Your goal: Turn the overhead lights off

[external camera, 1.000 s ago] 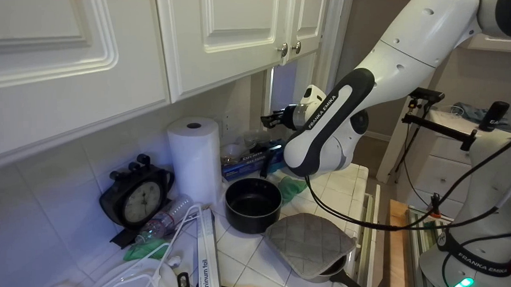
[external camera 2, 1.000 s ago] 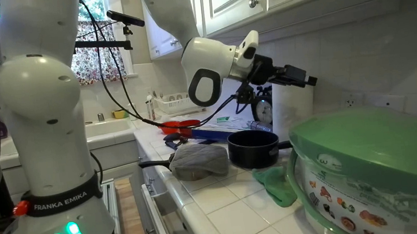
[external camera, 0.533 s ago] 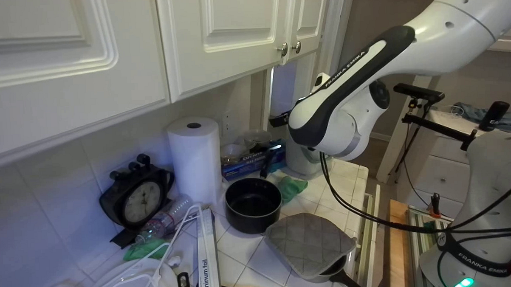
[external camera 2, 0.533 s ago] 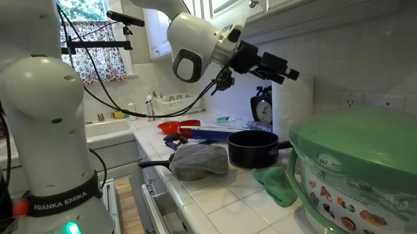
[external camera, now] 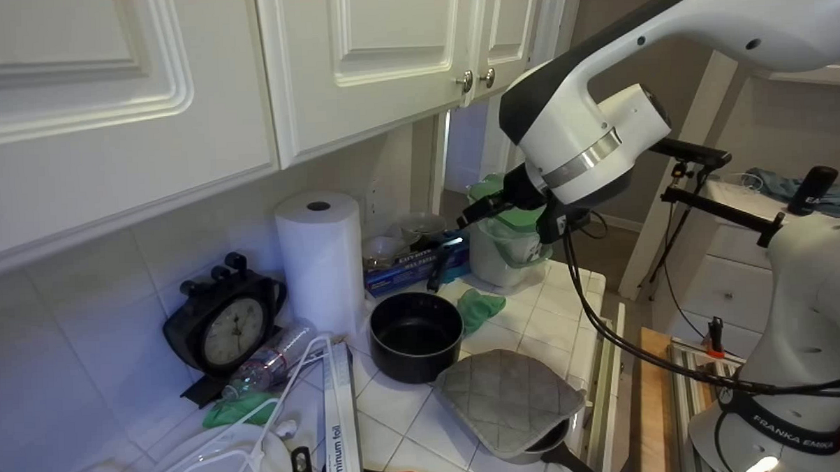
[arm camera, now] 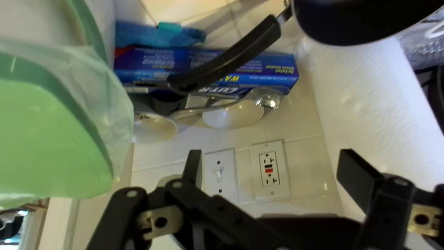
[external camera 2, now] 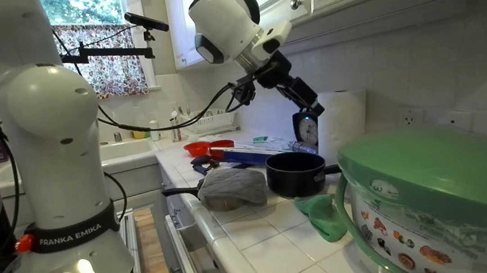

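Gripper (arm camera: 274,172): spread wide, holding nothing | toggle light switch (arm camera: 219,175): on the tiled wall (arm camera: 307,159), beside the power outlet (arm camera: 269,169), left of the gripper's middle in the wrist view | its long way: up-down there | maybe next: slide that way

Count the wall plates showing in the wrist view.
2: the switch plate, and the outlet plate just right of it in that view. Others may be hidden behind the pincer.

Tilted gripper (external camera 2: 314,105) above tiled counter (external camera 2: 278,257)
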Available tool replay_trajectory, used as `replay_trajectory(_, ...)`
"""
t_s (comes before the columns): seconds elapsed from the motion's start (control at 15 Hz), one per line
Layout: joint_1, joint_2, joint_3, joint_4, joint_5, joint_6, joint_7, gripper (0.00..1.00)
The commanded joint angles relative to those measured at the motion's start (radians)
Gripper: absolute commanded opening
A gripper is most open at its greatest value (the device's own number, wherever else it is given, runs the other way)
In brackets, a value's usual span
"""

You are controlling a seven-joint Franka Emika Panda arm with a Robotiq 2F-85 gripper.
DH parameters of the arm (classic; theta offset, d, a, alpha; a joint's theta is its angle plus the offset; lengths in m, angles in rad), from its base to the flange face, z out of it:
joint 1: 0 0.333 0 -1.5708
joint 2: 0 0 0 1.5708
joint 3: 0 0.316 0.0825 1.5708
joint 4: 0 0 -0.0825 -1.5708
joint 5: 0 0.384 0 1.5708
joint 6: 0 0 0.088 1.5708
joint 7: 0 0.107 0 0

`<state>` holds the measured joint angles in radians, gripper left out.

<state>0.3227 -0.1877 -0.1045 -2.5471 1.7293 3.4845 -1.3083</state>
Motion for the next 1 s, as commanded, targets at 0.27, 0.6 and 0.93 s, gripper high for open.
replay_trajectory(0.27,0.150,0.009,-0.115,0.005,0.357,-0.072,-0.277,1.00)
replay_trajectory(0.6,0.184,0.018,-0.142,0.006,0.381,-0.077,-0.291,1.00)
replay_trajectory(0.93,0.184,0.018,-0.144,0.006,0.381,-0.077,-0.291,1.00)
